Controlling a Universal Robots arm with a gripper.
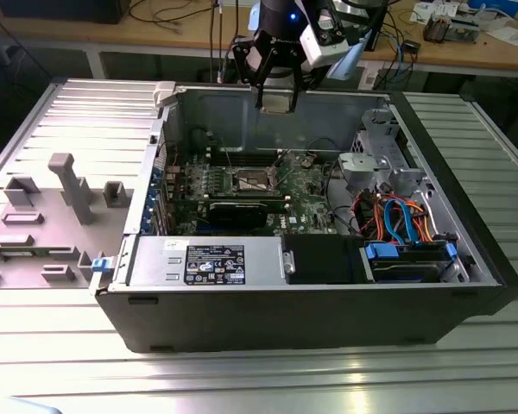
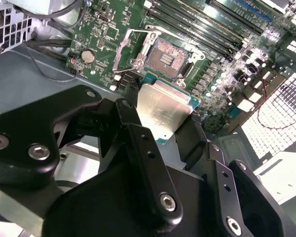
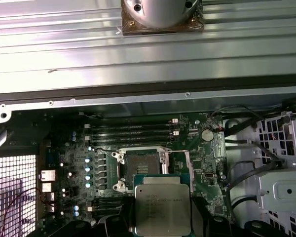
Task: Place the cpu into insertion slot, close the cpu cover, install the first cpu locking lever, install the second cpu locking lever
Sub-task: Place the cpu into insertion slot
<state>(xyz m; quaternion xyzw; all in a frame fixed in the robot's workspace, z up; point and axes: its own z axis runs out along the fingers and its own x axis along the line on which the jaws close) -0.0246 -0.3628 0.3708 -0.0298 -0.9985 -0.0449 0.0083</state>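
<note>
One cover swung open beside bare slot | cpu clenched by its edges in pincer, hanging near slot, not yet in | advice: square chip corners to slot rim, lower level, never slide across contacts

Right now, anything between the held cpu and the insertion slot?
Nothing. In the second wrist view only open air separates the cpu and the insertion slot.

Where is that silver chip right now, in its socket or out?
Out. The gripper holds the cpu clear of the insertion slot, which lies bare, its dark centre showing in the second wrist view.
</note>
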